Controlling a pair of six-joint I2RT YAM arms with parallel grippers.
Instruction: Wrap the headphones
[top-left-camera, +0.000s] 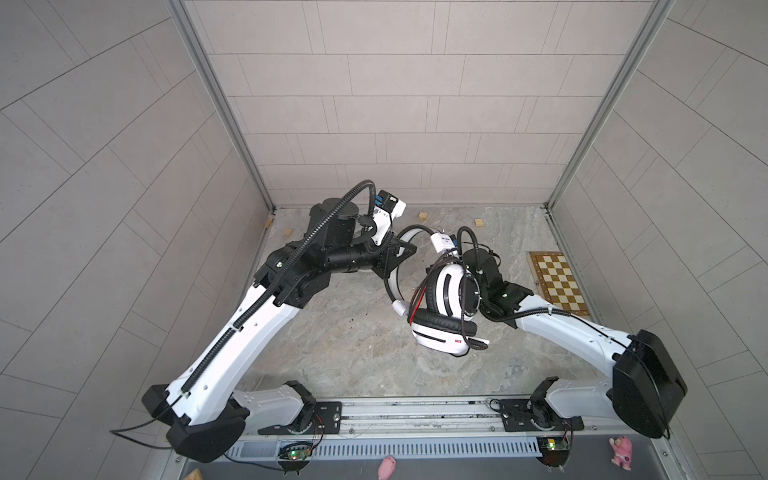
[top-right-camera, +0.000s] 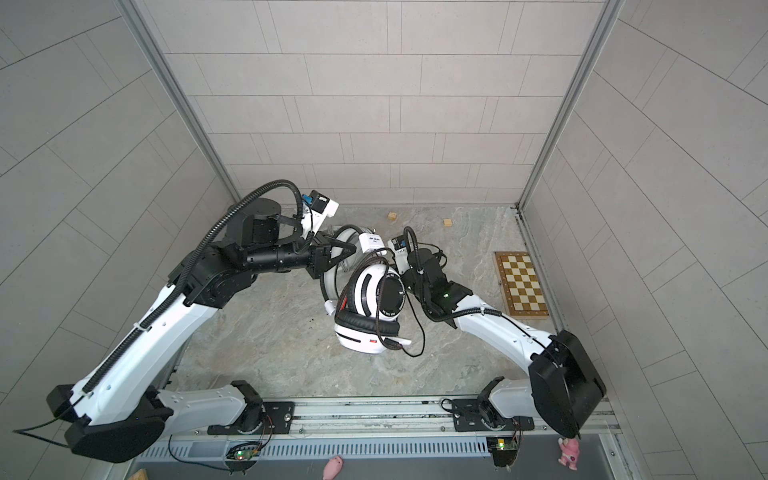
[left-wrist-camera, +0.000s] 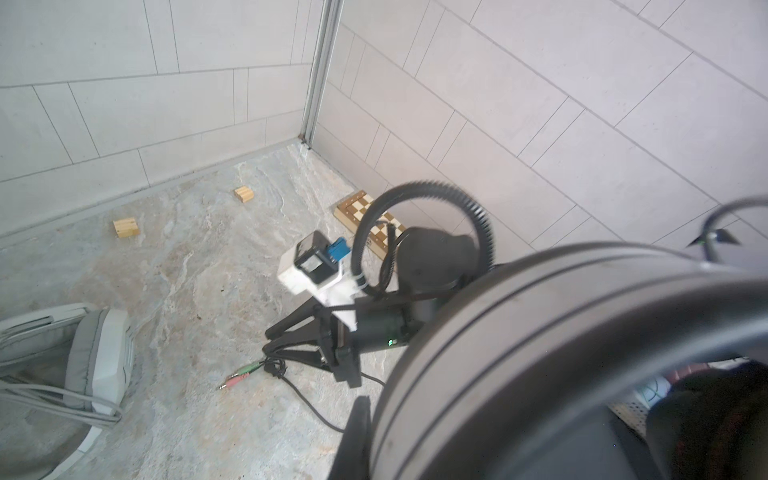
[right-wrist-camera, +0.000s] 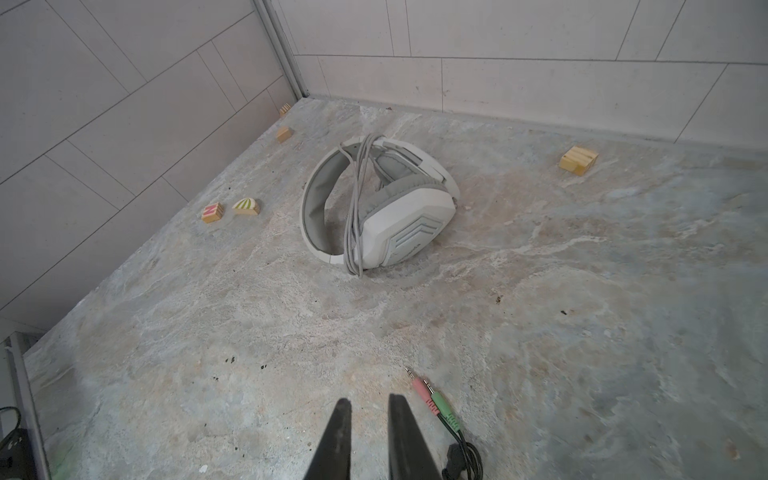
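Observation:
My left gripper (top-left-camera: 409, 251) is shut on the white headband (top-left-camera: 392, 282) of the black-and-white headphones (top-left-camera: 446, 299) and holds them off the floor. Their black cable (top-right-camera: 376, 299) is wound over the ear cups, and a loose loop hangs lower. The cable's pink and green plugs (right-wrist-camera: 432, 399) lie on the floor beside my right gripper (right-wrist-camera: 368, 401), which is open with bare floor between its fingers. In both top views the headset hides that gripper. The white headphones (right-wrist-camera: 386, 208) lie on the floor further back, with their grey cable wrapped round them.
A chessboard (top-left-camera: 559, 282) lies by the right wall. Small wooden blocks (top-left-camera: 422, 216) sit along the back wall, and painted blocks (right-wrist-camera: 247, 206) lie near the left wall. Pink toys (top-left-camera: 621, 453) sit beyond the front rail.

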